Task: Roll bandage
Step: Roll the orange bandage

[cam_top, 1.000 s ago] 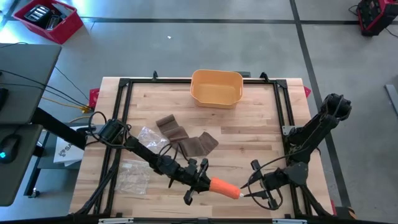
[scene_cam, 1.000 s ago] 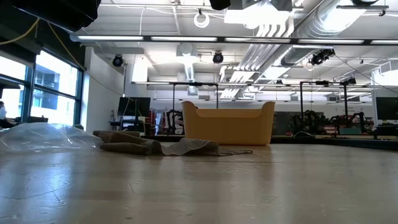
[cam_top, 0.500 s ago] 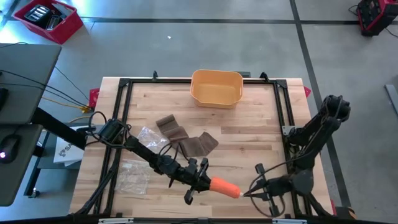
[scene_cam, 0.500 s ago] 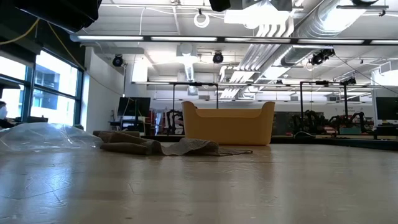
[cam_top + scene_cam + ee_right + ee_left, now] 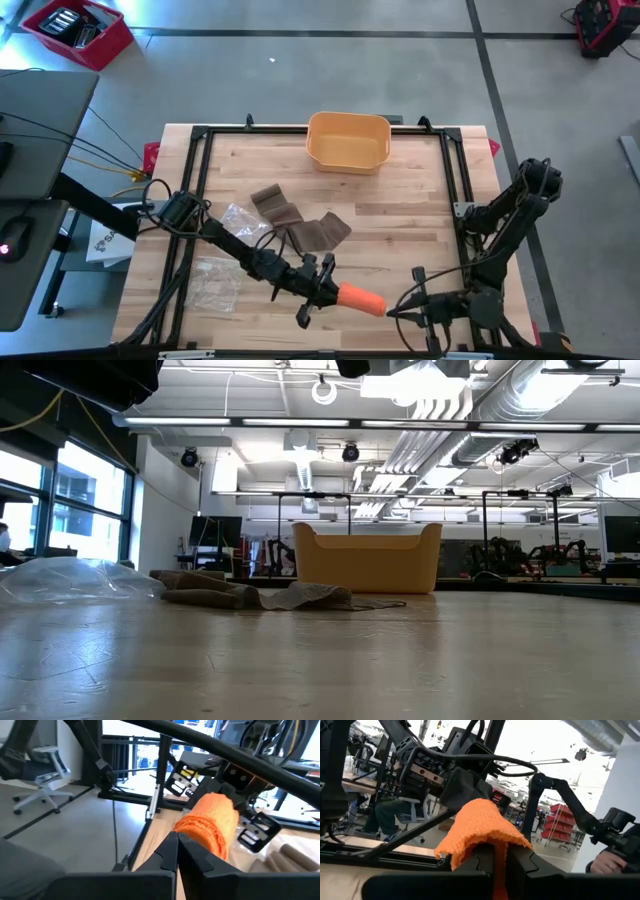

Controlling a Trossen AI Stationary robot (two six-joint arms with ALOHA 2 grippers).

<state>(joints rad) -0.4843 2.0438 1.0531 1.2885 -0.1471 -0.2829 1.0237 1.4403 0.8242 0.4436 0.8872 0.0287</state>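
Near the pale wooden table's [image 5: 400,220] front edge, the left gripper [image 5: 328,290] pinches one end of the orange woven bandage roll [image 5: 361,299] to steady it; the right gripper [image 5: 397,312], pressed together, nips its loose end, probably for winding.

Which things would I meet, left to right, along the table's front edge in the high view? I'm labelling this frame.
Crumpled clear plastic wrapper → left gripper → orange rolled bandage → right gripper.
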